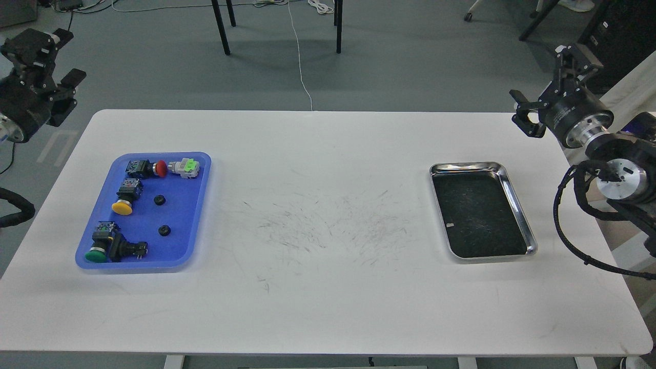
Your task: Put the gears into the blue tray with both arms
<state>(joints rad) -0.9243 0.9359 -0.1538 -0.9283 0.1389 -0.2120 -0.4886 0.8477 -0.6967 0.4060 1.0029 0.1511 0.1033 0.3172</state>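
Note:
The blue tray [179, 230] lies on the left side of the white table. Two gears rest on its floor, one near the middle [160, 200] and one lower down [164, 230]. Both are small, black and toothed. My left gripper [59, 56] hangs high off the table's far-left corner, well away from the tray, with its fingers spread and nothing between them. My right gripper [551, 84] is raised beyond the table's far-right edge, also spread and empty.
Push-button switches share the blue tray: a red-capped one [148, 168], a green-and-white one [184, 167], a yellow-capped one [125, 199] and a green-capped one [105, 248]. A steel tray [518, 205] with a dark inside lies at the right. Chair legs [221, 28] stand on the floor behind.

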